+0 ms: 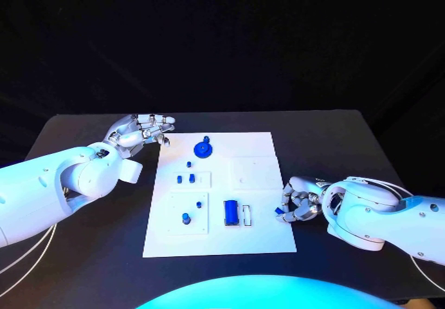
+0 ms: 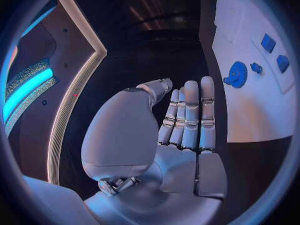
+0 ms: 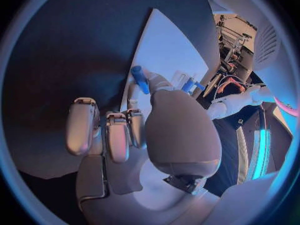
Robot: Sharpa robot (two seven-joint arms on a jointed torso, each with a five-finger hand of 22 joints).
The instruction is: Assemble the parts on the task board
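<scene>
We are observing the white task board (image 1: 250,228) lying flat in the middle of the black worktop (image 1: 352,141). The left hand (image 1: 141,134) is hovering just off the board's far left corner; its fingers are lying straight and side by side, holding nothing. The right hand (image 1: 298,201) is hovering above the board's right edge, near the front, and is pinching a small blue peg (image 3: 140,79) between thumb and fingertip while the other fingers are curling in. On the board we are noting a blue gear (image 1: 203,150) near the far edge, small blue pegs (image 1: 186,179) standing at the middle left, two small blue pieces (image 1: 186,218) in the front left panel, and a blue rectangular block (image 1: 230,212) standing beside a white slot (image 1: 247,215).
</scene>
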